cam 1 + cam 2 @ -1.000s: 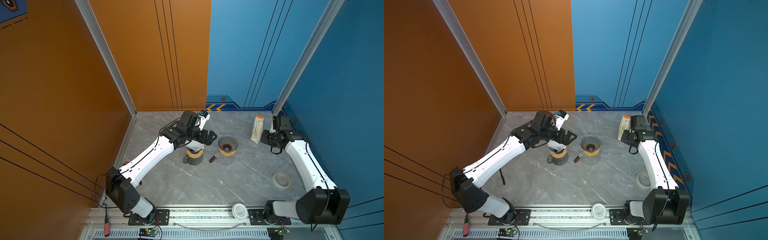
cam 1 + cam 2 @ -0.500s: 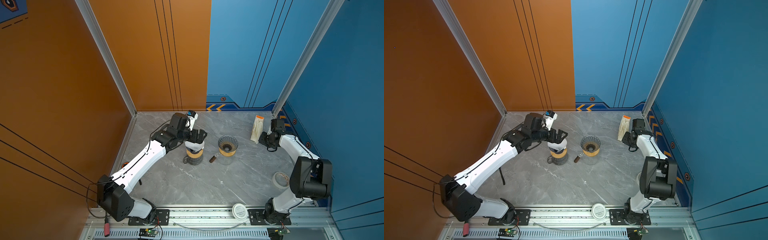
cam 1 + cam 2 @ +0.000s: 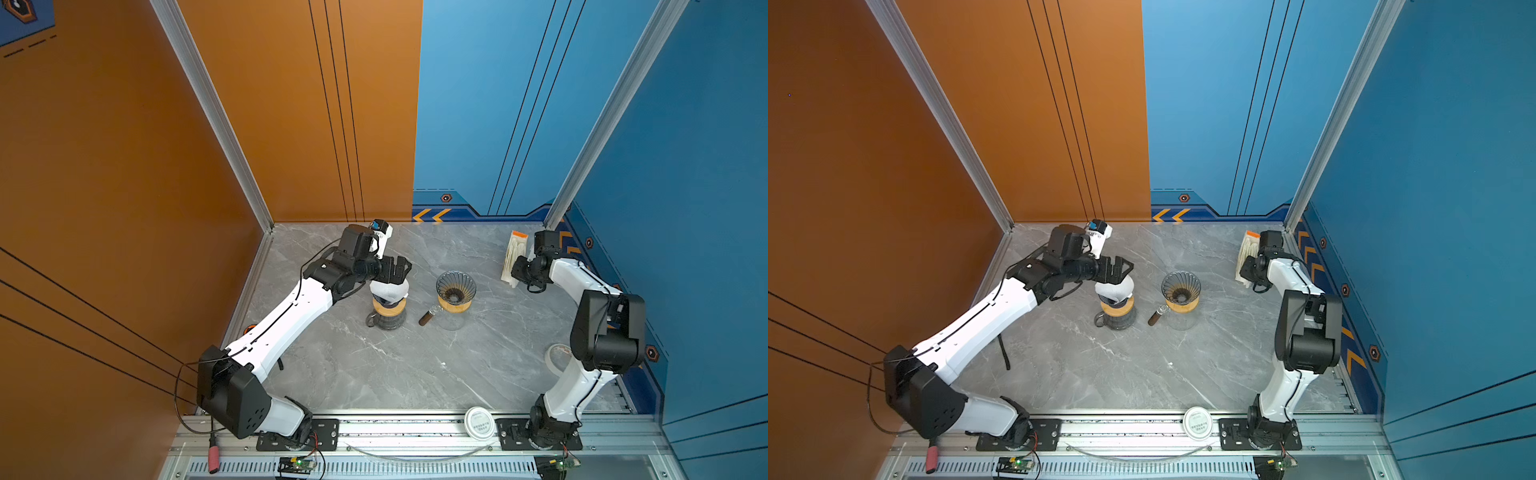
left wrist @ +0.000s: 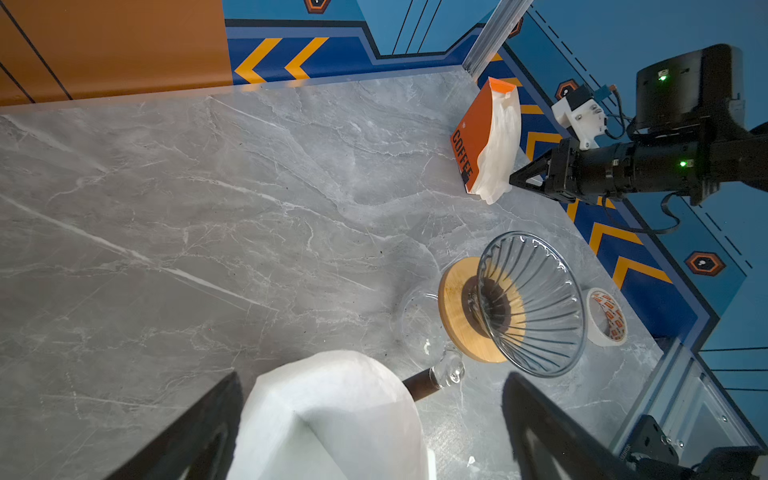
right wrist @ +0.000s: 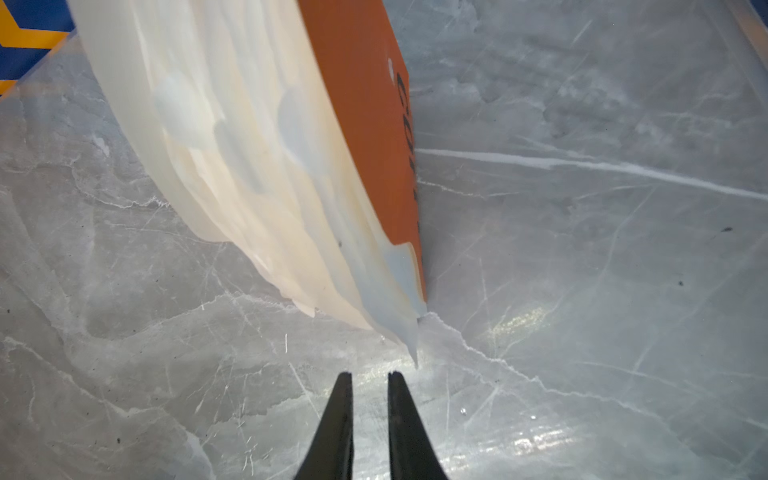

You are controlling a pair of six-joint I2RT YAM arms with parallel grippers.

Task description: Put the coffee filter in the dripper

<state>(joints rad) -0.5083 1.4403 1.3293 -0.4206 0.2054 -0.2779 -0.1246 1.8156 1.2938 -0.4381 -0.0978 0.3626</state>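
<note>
Near the empty glass dripper (image 3: 455,288) on the surface (image 3: 415,365), the left tool (image 3: 397,268) hangs spread wide above a white filter (image 3: 388,289) on a carafe, while the right tool (image 5: 370,376), nearly clenched and grasping nothing, sits just short of the filter pack (image 3: 514,257).

Tape roll (image 3: 557,360) at right edge of grey marble table (image 3: 395,365); round white lid (image 3: 478,422) on front rail, lower centre.
</note>
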